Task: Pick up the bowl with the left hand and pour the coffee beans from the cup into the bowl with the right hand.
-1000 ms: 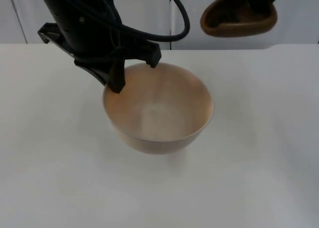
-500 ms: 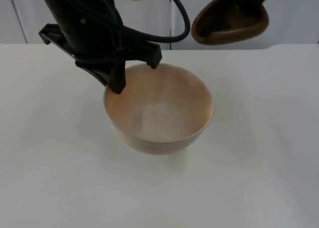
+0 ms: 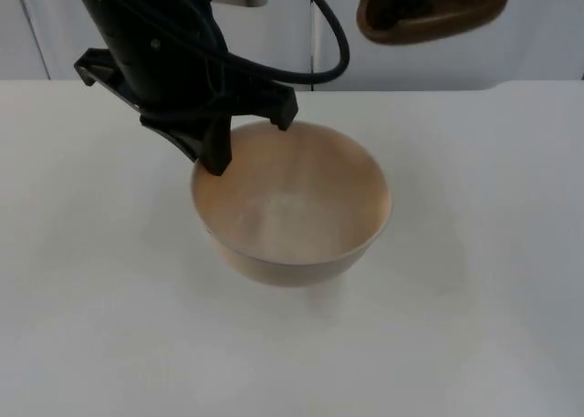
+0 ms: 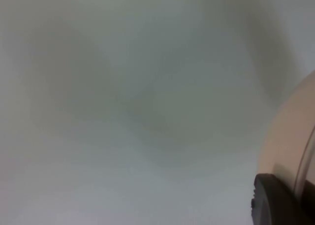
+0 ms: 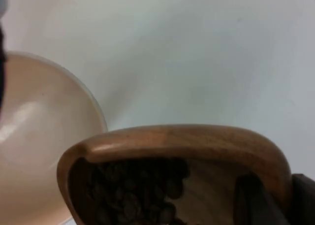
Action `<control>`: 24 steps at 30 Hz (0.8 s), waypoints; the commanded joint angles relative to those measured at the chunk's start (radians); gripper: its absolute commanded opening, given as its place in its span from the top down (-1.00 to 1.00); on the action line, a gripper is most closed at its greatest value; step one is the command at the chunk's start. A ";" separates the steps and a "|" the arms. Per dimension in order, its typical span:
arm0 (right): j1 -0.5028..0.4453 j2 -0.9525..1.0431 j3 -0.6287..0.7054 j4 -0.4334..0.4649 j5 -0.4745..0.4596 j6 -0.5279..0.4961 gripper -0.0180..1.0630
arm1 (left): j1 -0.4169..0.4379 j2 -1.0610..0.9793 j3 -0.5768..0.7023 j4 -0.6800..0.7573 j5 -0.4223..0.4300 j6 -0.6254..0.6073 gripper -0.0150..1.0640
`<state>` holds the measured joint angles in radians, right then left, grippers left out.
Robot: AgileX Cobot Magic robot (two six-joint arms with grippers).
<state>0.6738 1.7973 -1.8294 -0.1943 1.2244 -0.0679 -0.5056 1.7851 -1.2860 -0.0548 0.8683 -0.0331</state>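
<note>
Right now the bowl, a pale tan one with nothing visible inside it, sits near the middle of the white table; whether its base touches the table or hangs just above it cannot be told from the top view. The left gripper is at the bowl's far-left rim, one black finger down against the rim on the left and the other right beside it, so the jaws appear closed onto the bowl's wall. In the left wrist view a black fingertip lies against the bowl's pale outer side, with bare table beyond.

Up and to the right of the bowl, well above the table and in front of the grey partition wall, hangs the cup, a brown wooden vessel with a pinched, spout-like rim. In the right wrist view the cup is seen close up, with dark coffee beans heaped inside it and the bowl below and beside it. A black finger of the right gripper is inside the cup's wall and another dark part lies outside it, gripping the cup
</note>
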 commanded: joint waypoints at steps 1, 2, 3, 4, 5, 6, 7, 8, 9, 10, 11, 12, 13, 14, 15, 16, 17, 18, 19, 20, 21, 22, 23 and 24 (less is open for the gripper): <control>0.032 -0.009 -0.006 -0.043 -0.003 0.008 0.97 | -0.006 -0.002 -0.006 -0.011 -0.017 -0.010 0.98; 0.040 -0.009 -0.006 -0.055 -0.003 0.008 0.97 | -0.006 -0.002 -0.006 -0.011 -0.017 -0.010 0.98; 0.040 -0.009 -0.006 -0.055 -0.003 0.008 0.97 | -0.006 -0.002 -0.006 -0.011 -0.017 -0.010 0.98; 0.051 -0.009 -0.006 -0.071 -0.003 0.019 0.97 | -0.006 -0.002 -0.006 -0.011 -0.017 -0.010 0.98; 0.059 -0.009 -0.006 -0.071 -0.003 0.024 0.97 | -0.006 -0.002 -0.006 -0.011 -0.021 -0.010 0.98; 0.059 -0.009 -0.006 -0.071 -0.003 0.023 0.97 | -0.006 -0.002 -0.006 -0.011 -0.022 -0.010 0.98; 0.067 -0.007 -0.006 -0.073 -0.003 0.023 0.97 | -0.006 -0.002 -0.006 -0.011 -0.027 -0.010 0.98; 0.067 -0.007 -0.006 -0.073 -0.003 0.023 0.97 | -0.006 -0.002 -0.006 -0.011 -0.027 -0.010 0.98; 0.070 -0.004 -0.006 -0.094 -0.003 0.025 0.97 | -0.006 -0.002 -0.006 -0.011 -0.028 -0.010 0.98; 0.076 -0.004 -0.006 -0.122 -0.003 0.030 0.97 | -0.006 -0.002 -0.006 -0.011 -0.030 -0.010 0.98; 0.086 -0.004 -0.006 -0.151 -0.003 0.035 0.97 | -0.006 -0.002 -0.006 -0.011 -0.031 -0.010 0.98; 0.094 -0.004 -0.006 -0.174 -0.003 0.037 0.97 | -0.006 -0.002 -0.006 -0.011 -0.032 -0.010 0.98; 0.094 -0.004 -0.006 -0.174 -0.003 0.037 0.97 | -0.006 -0.002 -0.006 -0.011 -0.032 -0.010 0.98; 0.103 -0.004 -0.006 -0.183 -0.003 0.037 0.97 | -0.006 -0.002 -0.006 -0.011 -0.034 -0.010 0.98; 0.107 -0.004 -0.006 -0.194 -0.003 0.037 0.97 | -0.006 -0.002 -0.006 -0.011 -0.034 -0.010 0.98; 0.116 -0.004 -0.006 -0.206 -0.003 0.037 0.97 | -0.006 -0.002 -0.006 -0.011 -0.034 -0.010 0.98; 0.126 -0.003 -0.004 -0.225 -0.003 0.037 0.97 | -0.006 -0.002 -0.006 -0.011 -0.034 -0.010 0.98; 0.126 -0.003 -0.004 -0.225 -0.003 0.037 0.97 | -0.006 -0.002 -0.006 -0.011 -0.034 -0.010 0.98; 0.133 0.000 -0.004 -0.245 -0.003 0.041 0.97 | -0.006 -0.002 -0.006 -0.011 -0.034 -0.010 0.98; 0.146 0.000 -0.004 -0.277 -0.003 0.053 0.97 | -0.006 -0.002 -0.006 -0.011 -0.034 -0.010 0.98; 0.158 0.002 -0.004 -0.295 -0.003 0.055 0.97 | -0.006 -0.002 -0.006 -0.011 -0.034 -0.010 0.98; 0.169 0.003 -0.004 -0.304 -0.003 0.055 0.97 | -0.006 -0.002 -0.006 -0.011 -0.034 -0.010 0.98; 0.169 0.003 -0.004 -0.304 -0.003 0.055 0.97 | -0.006 -0.002 -0.006 -0.011 -0.034 -0.010 0.98; 0.183 0.003 -0.004 -0.326 -0.003 0.055 0.97 | -0.006 -0.001 -0.006 -0.011 -0.036 -0.010 0.98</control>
<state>0.8440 1.8036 -1.8294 -0.4958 1.2244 -0.0186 -0.5056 1.7851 -1.2860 -0.0548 0.8438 -0.0347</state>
